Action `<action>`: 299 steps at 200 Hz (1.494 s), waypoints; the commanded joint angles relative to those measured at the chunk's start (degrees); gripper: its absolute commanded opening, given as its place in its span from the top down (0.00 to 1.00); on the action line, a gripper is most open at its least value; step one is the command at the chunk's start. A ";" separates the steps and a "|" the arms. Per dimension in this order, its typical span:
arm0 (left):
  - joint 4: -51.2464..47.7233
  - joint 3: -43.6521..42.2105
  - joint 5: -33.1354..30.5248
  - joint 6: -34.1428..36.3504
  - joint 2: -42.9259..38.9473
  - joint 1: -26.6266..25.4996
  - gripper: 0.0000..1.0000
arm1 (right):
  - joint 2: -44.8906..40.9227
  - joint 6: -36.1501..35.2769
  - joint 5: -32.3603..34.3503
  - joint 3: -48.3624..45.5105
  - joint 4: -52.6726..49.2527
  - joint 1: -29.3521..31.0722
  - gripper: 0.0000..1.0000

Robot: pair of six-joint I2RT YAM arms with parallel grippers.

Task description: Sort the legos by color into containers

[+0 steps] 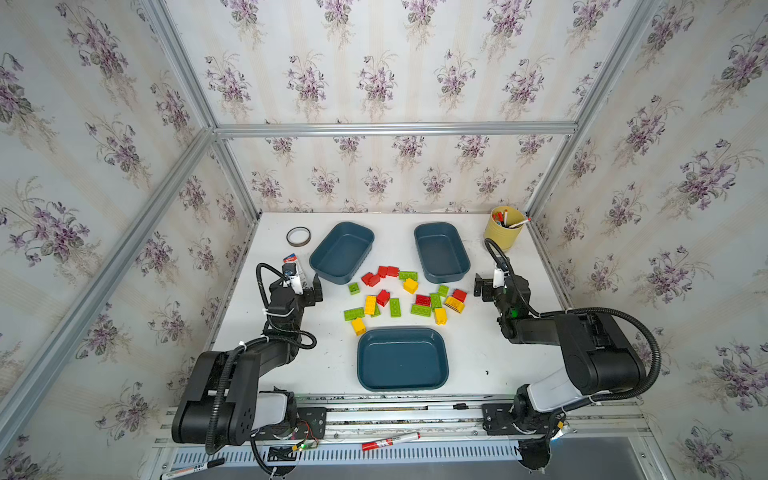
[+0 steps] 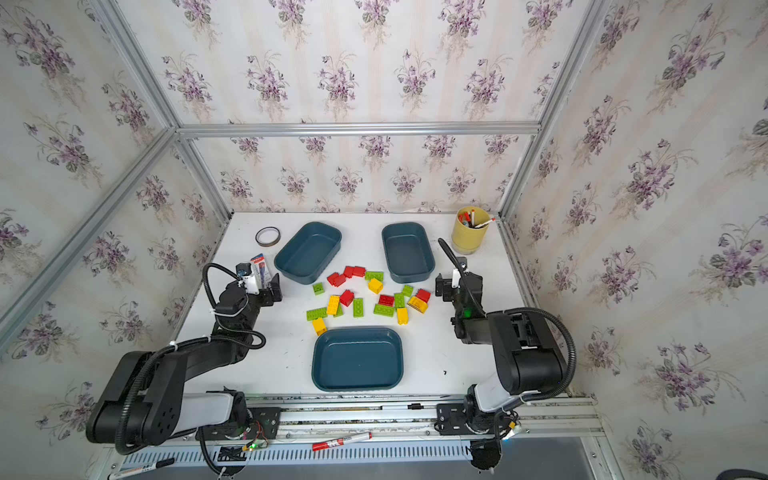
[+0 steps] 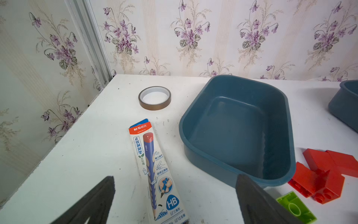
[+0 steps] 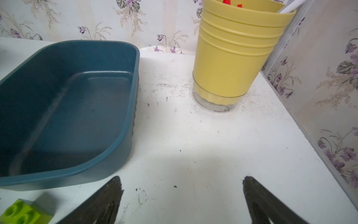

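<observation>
Across the middle of the white bench [image 1: 478, 353] the legos [image 1: 395, 307] lie loose in a scatter of red, yellow and lime green, all outside the trays (several touch or lean on one another, so I cannot count them surely). Three teal containers ring them: the far-left container [image 1: 341, 253], the far-right container [image 1: 441, 251] and the near container [image 1: 402, 359], each with its floor bare. One yellow brick sits just beside the near container's far left corner.

My left pincer [image 3: 175, 177] stands left of the scatter, jaws spread wide and gripping nothing. Its wrist view shows a pencil packet [image 3: 153, 164] lying flat on the bench under the gap, with a tape roll [image 3: 154, 98] beyond it and the far-left container just beside.

My right pincer [image 4: 182, 178] stands right of the scatter, jaws likewise wide apart with nothing held. It is above bare bench, between the far-right container and the yellow cup [image 4: 232, 58] of pens in the far right corner.
</observation>
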 commanded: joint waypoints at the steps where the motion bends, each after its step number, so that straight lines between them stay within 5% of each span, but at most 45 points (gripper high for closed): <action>1: 2.47 0.29 0.10 0.98 0.05 -0.01 0.01 | -0.07 0.24 -0.48 0.11 1.16 0.00 0.00; 178: 2.14 0.50 -0.12 1.07 -0.69 -0.09 0.01 | -0.52 0.24 -0.60 -0.05 1.27 -0.02 0.00; 245: -24.84 10.11 1.00 -1.83 -16.88 -0.53 0.01 | -15.12 -1.79 -8.38 2.34 -13.99 -0.03 0.00; 299: -51.74 24.54 5.10 -10.06 -20.36 -3.21 0.01 | -20.47 0.38 -31.05 13.97 -36.23 0.76 0.00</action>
